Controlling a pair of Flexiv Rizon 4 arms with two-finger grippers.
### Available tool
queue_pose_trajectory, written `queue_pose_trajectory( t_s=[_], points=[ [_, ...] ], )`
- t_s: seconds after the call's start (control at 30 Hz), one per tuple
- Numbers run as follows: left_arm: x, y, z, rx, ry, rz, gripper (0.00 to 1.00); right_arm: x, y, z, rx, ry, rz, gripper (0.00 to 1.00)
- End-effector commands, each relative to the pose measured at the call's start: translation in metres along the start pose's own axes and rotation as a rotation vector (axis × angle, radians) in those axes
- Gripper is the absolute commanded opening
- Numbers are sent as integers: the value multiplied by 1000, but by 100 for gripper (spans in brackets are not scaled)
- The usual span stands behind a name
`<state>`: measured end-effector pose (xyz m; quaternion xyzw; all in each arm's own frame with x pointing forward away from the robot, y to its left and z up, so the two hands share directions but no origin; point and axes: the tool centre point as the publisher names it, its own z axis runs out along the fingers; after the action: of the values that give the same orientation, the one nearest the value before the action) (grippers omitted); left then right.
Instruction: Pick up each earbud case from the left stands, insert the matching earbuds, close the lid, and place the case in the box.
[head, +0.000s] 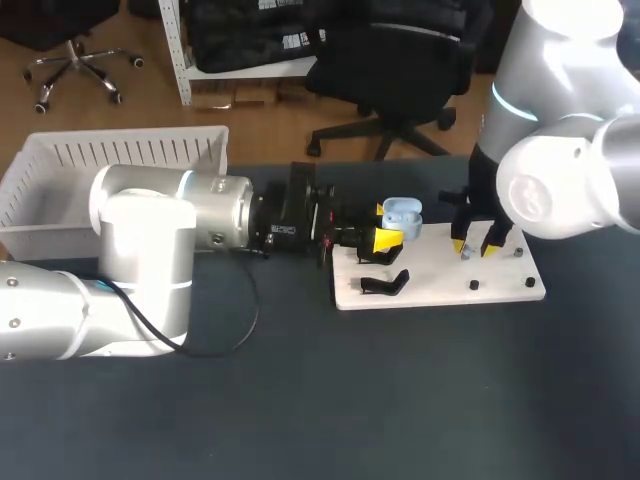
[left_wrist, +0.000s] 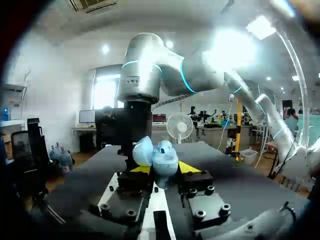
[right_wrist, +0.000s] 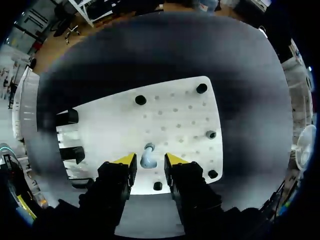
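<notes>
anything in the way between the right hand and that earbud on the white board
Nothing visible. The earbud lies on the white board straight ahead of the right hand, in line with the gap between its open fingers. The left hand holds the earbud case off to one side.

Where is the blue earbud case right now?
In the head view, the earbud case is gripped lid open by the left gripper at the left end of the white board. The right gripper is further right.

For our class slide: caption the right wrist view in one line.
Open gripper, an earbud on the white board between its fingers.
</notes>
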<state>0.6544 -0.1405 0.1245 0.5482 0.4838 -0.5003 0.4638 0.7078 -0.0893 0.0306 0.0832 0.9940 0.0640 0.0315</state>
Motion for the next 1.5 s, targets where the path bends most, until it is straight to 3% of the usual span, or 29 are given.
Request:
queue_pose_trajectory(
  t_s=[0.03, 0.8, 0.87, 0.93, 0.97, 1.5],
  points=[
    [1, -1, 1, -5, -4, 4, 0, -3, 0, 2, -2, 8, 3, 35],
    [1, -1, 1, -5, -4, 4, 0, -1, 4, 6, -2, 24, 15, 27],
    [1, -1, 1, -5, -4, 4, 0, -1, 5, 6, -1, 24, 16, 22],
    [1, -1, 1, -5, -4, 4, 0, 0, 5, 6, 1, 24, 16, 11],
    [1, -1, 1, -5, -4, 4, 0, 0, 5, 6, 2, 24, 17, 0],
    [1, -1, 1, -5, -4, 4, 0, 5, 4, -11, 3, 3, 32, 0]
  ],
)
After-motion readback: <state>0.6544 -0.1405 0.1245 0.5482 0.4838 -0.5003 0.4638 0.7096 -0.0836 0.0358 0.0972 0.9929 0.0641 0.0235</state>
